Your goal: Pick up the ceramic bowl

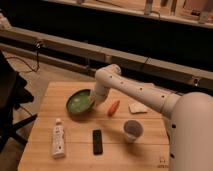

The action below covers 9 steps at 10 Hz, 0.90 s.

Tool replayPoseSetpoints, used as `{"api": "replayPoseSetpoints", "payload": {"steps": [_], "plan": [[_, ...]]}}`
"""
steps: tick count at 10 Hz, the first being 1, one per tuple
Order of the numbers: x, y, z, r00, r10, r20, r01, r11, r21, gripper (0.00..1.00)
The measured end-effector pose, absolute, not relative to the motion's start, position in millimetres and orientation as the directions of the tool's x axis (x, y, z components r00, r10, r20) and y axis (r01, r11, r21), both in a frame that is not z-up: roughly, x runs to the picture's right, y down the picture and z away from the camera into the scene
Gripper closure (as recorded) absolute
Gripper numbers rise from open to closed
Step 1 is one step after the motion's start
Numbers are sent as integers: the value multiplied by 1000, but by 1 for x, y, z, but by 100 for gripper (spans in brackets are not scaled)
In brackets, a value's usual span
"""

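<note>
The ceramic bowl (78,104), wide and shallow with a glossy green inside and a darker rim, sits on the left middle of the wooden table (150,150). My gripper (93,100) is at the end of the white arm (135,91), which reaches in from the right. It is down at the bowl's right rim, gripping it. The arm's wrist hides the rim's right edge.
An orange carrot-like object (114,107) lies just right of the gripper. A white napkin-like piece (137,107) lies further right. A white cup (132,130), a black remote (97,141) and a white bottle (58,138) lie along the front. A dark chair (10,102) stands left of the table.
</note>
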<state>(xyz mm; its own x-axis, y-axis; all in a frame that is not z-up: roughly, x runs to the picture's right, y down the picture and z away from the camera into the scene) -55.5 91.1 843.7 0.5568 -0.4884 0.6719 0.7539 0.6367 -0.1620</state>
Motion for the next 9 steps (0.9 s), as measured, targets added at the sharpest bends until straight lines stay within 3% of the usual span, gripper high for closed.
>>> {"api": "replayPoseSetpoints", "payload": {"steps": [9], "plan": [[-51, 71, 833, 545, -507, 667, 760, 636, -138, 84]]}}
